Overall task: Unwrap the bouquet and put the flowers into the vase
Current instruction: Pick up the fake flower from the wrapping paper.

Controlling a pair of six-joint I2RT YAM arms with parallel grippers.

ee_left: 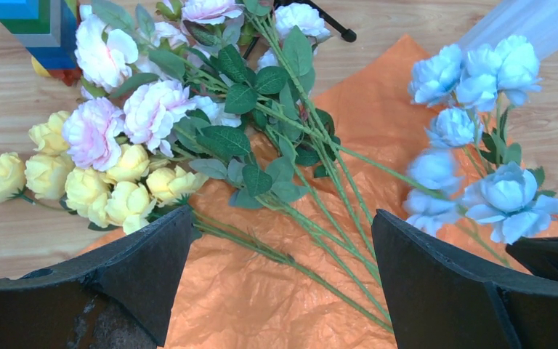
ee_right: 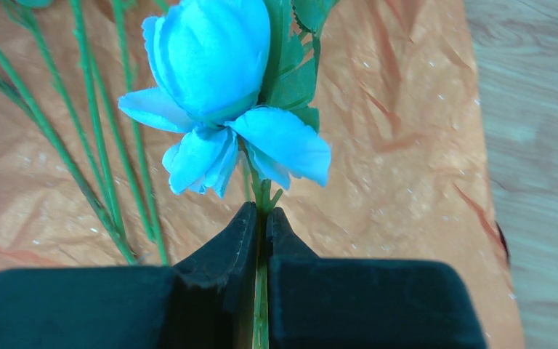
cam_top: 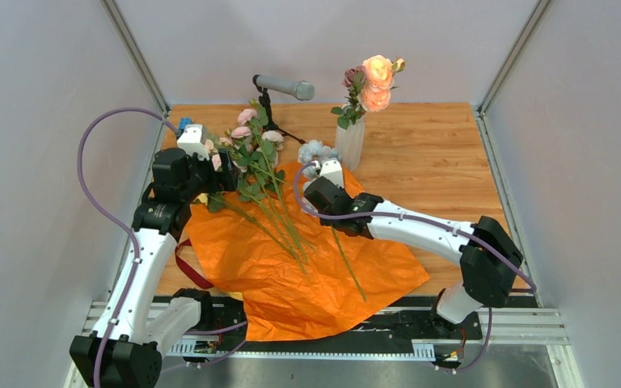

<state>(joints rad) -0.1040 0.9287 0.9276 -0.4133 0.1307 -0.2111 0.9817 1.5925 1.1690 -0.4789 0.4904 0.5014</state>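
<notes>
black fingers [ee_right: 221, 254] on thin green stem [ee_right: 261, 327]

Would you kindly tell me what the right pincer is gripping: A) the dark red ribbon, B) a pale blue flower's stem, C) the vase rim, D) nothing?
B: in the right wrist view the right pincer is shut on the green stem just under a pale blue flower.

No legible text, label, brand, number or sign on any surface in any view
</notes>
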